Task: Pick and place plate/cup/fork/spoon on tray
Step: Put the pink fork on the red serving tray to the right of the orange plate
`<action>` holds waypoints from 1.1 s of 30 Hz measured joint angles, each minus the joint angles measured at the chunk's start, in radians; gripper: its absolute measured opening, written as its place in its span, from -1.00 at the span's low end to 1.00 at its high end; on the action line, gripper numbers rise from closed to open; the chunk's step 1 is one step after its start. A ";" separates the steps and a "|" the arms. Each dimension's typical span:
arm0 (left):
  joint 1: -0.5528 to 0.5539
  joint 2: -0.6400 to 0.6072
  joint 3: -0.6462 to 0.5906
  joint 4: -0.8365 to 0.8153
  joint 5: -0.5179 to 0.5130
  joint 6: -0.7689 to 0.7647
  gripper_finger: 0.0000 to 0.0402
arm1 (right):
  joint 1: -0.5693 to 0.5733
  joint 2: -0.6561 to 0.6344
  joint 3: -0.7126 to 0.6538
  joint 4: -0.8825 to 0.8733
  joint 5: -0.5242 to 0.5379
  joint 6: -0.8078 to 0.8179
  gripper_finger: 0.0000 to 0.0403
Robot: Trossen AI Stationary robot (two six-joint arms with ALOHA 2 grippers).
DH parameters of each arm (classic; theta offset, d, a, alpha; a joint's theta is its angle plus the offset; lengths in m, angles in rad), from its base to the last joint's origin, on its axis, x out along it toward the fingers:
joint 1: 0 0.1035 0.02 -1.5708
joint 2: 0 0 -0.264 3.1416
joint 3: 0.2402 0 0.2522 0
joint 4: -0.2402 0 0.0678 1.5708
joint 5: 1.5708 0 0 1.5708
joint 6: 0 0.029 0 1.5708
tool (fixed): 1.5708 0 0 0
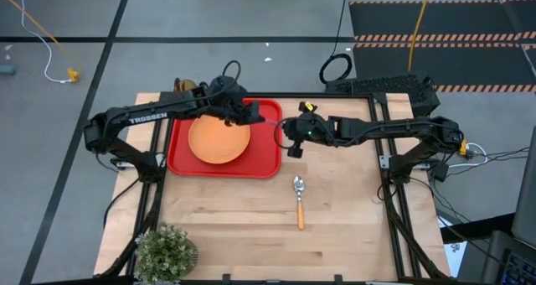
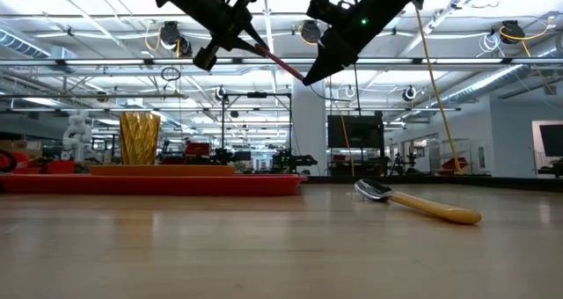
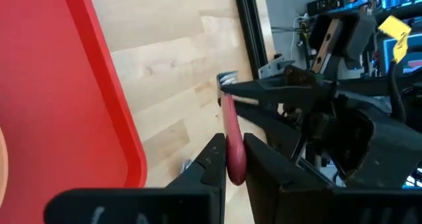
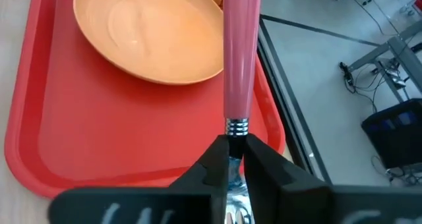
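The fork (image 2: 280, 61), with a pink-red handle and a silver head, is held in the air between both grippers, above the right rim of the red tray (image 1: 266, 163). My left gripper (image 1: 254, 115) is shut on its handle and my right gripper (image 1: 291, 142) is shut on its metal end. The orange plate (image 1: 219, 139) lies on the tray. The amber cup (image 2: 139, 138) stands by the tray's far left corner. The spoon (image 1: 298, 203) lies flat on the table near the tray's right front. My left gripper pinches the free end of the fork's pink handle (image 3: 233, 159) between its two fingers, coming from the tray side and lying along the handle. The fork is lifted clear. My right gripper pinches the fork's silver neck (image 4: 235, 159), just behind the handle's metal collar, between its two fingers. It comes from the table's right side, in line with the fork. The handle (image 4: 239, 59) sticks out ahead over the tray.
A potted green plant (image 1: 165, 251) stands at the table's near left corner. Black frame rails (image 1: 381, 151) run along the table's sides. Bare wood lies between the spoon and the plant.
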State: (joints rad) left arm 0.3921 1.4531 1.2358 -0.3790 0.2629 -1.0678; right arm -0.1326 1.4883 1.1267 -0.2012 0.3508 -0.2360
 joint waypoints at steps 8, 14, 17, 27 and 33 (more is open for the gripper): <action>0.036 0.000 0.000 0.042 0.002 0.032 -0.84 | 0.003 -0.035 0.000 0.016 0.012 0.236 -0.44; 0.071 0.000 0.000 0.053 0.024 0.079 -0.84 | 0.004 -0.107 0.000 0.017 0.013 0.365 -0.12; 0.085 -0.016 -0.002 0.089 0.033 0.104 -0.84 | -0.004 -0.160 0.000 0.020 0.015 0.493 -0.01; 0.132 -0.064 -0.002 0.439 -0.032 0.191 -0.84 | -0.025 -0.269 0.001 0.110 0.015 1.028 0.08; 0.126 -0.065 -0.001 0.715 -0.053 0.356 -0.84 | -0.040 -0.223 0.001 0.436 0.018 1.203 0.07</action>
State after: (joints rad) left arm 0.5184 1.3884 1.2346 0.3365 0.2102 -0.7118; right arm -0.1728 1.2658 1.1278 0.2352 0.3683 0.9673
